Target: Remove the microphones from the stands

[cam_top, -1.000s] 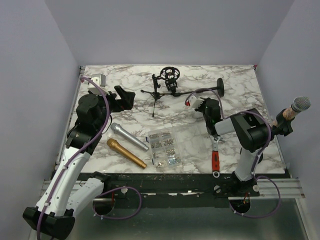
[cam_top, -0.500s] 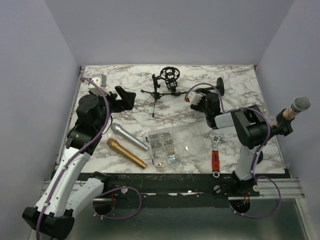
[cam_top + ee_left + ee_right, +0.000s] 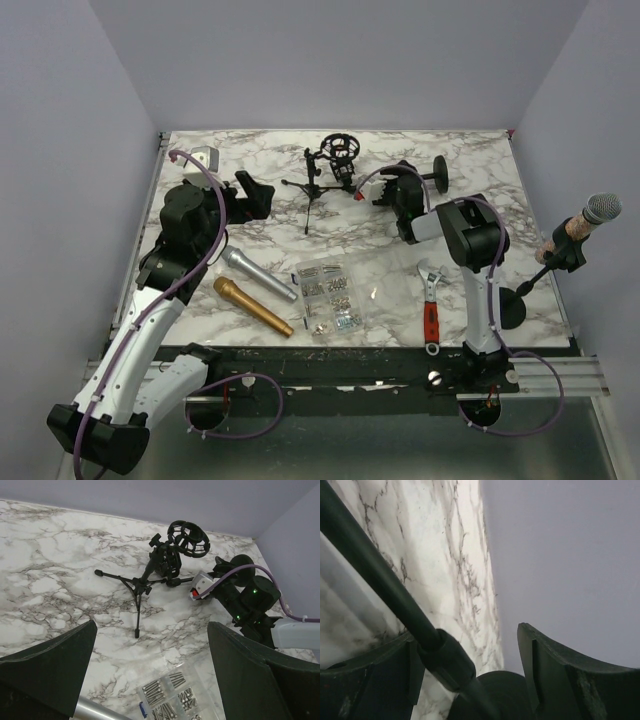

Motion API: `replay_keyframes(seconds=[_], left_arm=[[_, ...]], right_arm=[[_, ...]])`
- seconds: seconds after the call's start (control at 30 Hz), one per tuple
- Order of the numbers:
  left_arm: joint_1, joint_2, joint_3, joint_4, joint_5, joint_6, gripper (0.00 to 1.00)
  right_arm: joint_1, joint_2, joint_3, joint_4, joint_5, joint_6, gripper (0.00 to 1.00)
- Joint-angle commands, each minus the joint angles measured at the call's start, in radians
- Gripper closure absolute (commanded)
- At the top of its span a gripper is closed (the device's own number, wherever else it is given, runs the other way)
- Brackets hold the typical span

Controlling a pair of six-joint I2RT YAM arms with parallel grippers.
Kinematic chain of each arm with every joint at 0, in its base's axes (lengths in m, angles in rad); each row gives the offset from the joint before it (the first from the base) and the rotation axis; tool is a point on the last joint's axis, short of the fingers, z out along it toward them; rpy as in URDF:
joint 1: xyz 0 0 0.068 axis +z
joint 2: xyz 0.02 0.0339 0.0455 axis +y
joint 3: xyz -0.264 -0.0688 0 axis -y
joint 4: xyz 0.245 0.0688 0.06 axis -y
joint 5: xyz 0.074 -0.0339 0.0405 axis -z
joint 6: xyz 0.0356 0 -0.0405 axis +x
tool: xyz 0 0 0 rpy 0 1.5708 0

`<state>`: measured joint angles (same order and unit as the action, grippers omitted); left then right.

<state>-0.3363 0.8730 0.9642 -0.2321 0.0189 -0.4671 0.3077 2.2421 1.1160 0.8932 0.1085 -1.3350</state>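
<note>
The microphone (image 3: 601, 208), with a grey mesh head and a tan handle, sits tilted in the clip of a black stand (image 3: 540, 274) at the table's right edge. Its round base (image 3: 511, 309) stands near the front right. My right gripper (image 3: 418, 185) (image 3: 470, 635) is far from it, at the back middle. It is open, with the black rod (image 3: 375, 577) of a lying stand between its jaws, close to the left finger. My left gripper (image 3: 251, 194) (image 3: 152, 680) hovers open and empty over the table's left part.
A tripod with a shock mount (image 3: 338, 150) (image 3: 188, 532) stands at the back centre. The lying stand's round base (image 3: 439, 175) is at the back right. A silver microphone (image 3: 258, 273), a gold microphone (image 3: 252, 306), a clear box of screws (image 3: 326, 295) and a red-handled wrench (image 3: 431, 312) lie in front.
My right arm has swung back and left to the lying stand's rod, and its gripper has gone from shut to open. The left arm has shifted slightly.
</note>
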Motion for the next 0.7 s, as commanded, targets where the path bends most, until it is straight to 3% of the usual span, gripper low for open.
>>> replay_keyframes(seconds=[0.0,0.2,0.3,0.33,0.4,0.43,0.67], left_arm=[[-0.007,0.007,0.005,0.0,-0.011,0.022,0.05],[-0.007,0.012,0.008,-0.003,-0.006,0.021,0.05],[-0.007,0.01,0.008,-0.004,-0.007,0.021,0.05],[-0.007,0.009,0.008,-0.003,-0.007,0.022,0.05],[-0.007,0.008,0.008,-0.003,-0.008,0.022,0.05],[-0.007,0.008,0.008,-0.003,-0.007,0.021,0.05],[-0.007,0.002,0.001,0.007,0.002,0.016,0.05]], right_arm=[[-0.005,0.122,0.032,-0.016,-0.031,-0.159,0.24],[-0.005,0.191,0.069,0.058,0.002,-0.256,0.34],[-0.006,0.191,0.068,0.056,-0.003,-0.249,0.45],[-0.006,0.189,0.062,0.067,-0.002,-0.244,0.56],[-0.006,0.178,0.042,0.108,0.002,-0.225,0.86],[-0.008,0.169,0.033,0.122,0.002,-0.221,0.9],[-0.029,0.07,-0.041,0.19,0.052,-0.156,0.99]])
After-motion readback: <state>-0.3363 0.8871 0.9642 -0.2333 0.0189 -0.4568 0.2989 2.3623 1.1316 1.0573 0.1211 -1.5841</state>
